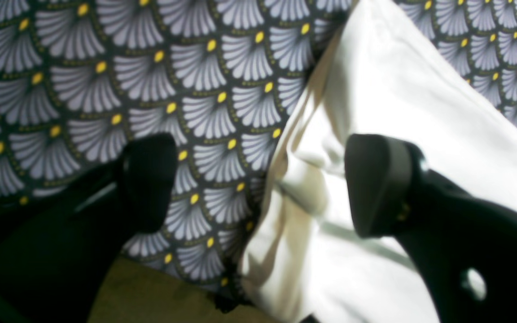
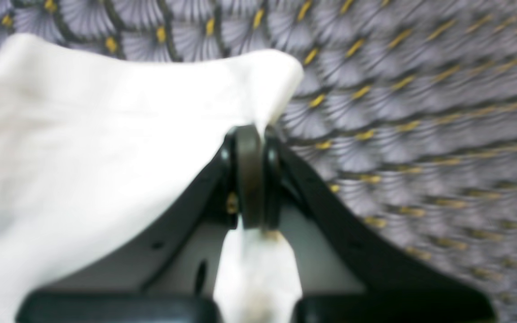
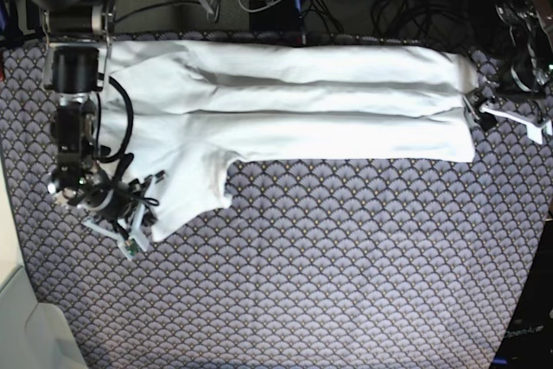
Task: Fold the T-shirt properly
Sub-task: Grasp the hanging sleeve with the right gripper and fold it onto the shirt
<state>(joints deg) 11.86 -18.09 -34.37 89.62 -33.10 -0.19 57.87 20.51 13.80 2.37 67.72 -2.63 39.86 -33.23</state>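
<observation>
Scallop-patterned cloth (image 3: 346,248) — T-shirt (image 3: 328,101) spread across.

Soft matt white T-shirt (image 3: 294,101) on printed woven cloth (image 3: 346,265).

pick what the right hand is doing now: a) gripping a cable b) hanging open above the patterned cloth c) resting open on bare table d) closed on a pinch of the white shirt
d: in the right wrist view the right hand is shut with a fold of the plain white short-sleeved T-shirt pinched between its fingers.
</observation>
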